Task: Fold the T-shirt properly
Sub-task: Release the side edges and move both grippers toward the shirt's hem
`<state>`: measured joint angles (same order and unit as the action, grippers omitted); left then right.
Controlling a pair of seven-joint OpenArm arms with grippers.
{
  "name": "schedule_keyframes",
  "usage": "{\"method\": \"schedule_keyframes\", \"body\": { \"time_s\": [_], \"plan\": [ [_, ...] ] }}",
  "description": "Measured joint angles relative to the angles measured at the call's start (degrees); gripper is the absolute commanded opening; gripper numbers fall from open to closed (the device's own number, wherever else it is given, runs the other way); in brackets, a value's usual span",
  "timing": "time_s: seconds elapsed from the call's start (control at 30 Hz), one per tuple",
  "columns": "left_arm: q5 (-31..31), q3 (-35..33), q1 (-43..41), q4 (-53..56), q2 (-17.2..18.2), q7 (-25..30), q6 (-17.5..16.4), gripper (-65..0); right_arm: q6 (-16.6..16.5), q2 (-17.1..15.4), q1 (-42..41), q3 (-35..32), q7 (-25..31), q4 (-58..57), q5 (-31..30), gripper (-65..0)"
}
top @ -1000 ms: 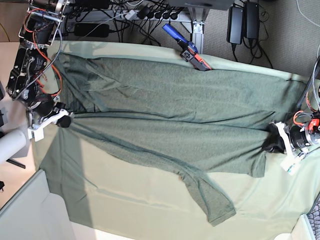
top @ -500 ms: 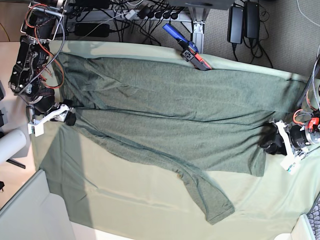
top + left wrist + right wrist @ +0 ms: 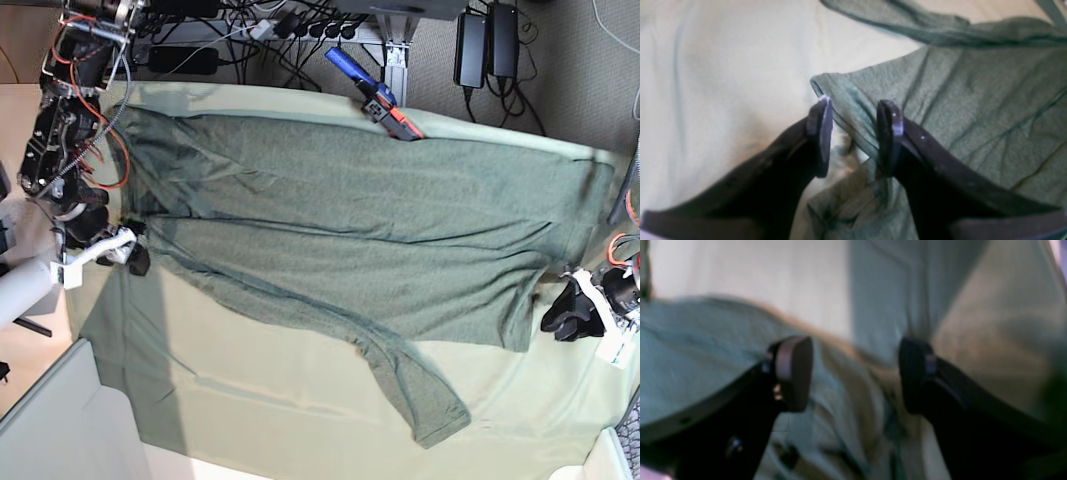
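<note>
The olive-green T-shirt (image 3: pixel 350 225) lies spread flat across the table (image 3: pixel 250 400), on its pale mint cloth, one long sleeve (image 3: pixel 400 385) trailing toward the near edge. The left gripper (image 3: pixel 566 312) sits just off the shirt's corner, jaws spread with nothing pinched. The right gripper (image 3: pixel 133 252) rests at the opposite edge, jaws also spread wide and empty.

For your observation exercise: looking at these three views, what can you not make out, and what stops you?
- Right wrist view: T-shirt smeared by motion blur.
- Base view: right claw too small to judge its opening.
- Base view: shirt's underside hidden by its own cloth.
- Left wrist view: left claw blocks the hem beneath.
</note>
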<state>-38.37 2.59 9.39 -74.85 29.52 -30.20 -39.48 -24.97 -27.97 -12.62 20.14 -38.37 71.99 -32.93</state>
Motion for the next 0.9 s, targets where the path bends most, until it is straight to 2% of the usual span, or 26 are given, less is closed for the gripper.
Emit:
{"method": "schedule_keyframes", "body": {
  "time_s": [0.17,0.33,0.4,0.53,0.63,0.73,0.9],
  "plan": [
    [-0.5,0.0,0.3,0.0,-1.0,0.2,0.0,-39.1,-0.1,5.2,-5.1,0.0,0.2,-0.1,2.5,-24.9],
    [-0.5,-0.5,2.4,0.0,-2.1,0.4,0.0,-27.0,-0.1,10.4,-7.7,-2.3,0.7,-2.1,7.8,-24.9],
    [0.0,-1.9,3.6,0.1,-2.2,0.5,0.0,-26.7,-0.1,12.0,-8.0,-4.5,2.3,-3.3,10.8,-24.9],
    [4.8,-7.5,7.7,3.7,-3.6,5.2,-0.1,-26.7,-0.1,13.9,-8.1,-9.6,3.9,-6.0,13.7,-24.9],
    [7.7,-11.4,13.2,10.9,-6.3,8.2,-0.2,-26.7,-0.1,14.0,-7.9,-11.5,3.3,-6.3,14.3,-24.9],
    [9.4,-13.4,19.4,20.0,-10.0,10.9,2.9,-26.7,-0.2,14.0,-8.2,-11.4,1.4,-6.3,14.3,-24.9],
    [10.3,-13.5,27.3,36.7,-15.4,16.3,12.0,-26.7,-0.1,13.7,-8.0,-11.2,-1.2,-6.3,14.3,-24.9]
  ]
}}
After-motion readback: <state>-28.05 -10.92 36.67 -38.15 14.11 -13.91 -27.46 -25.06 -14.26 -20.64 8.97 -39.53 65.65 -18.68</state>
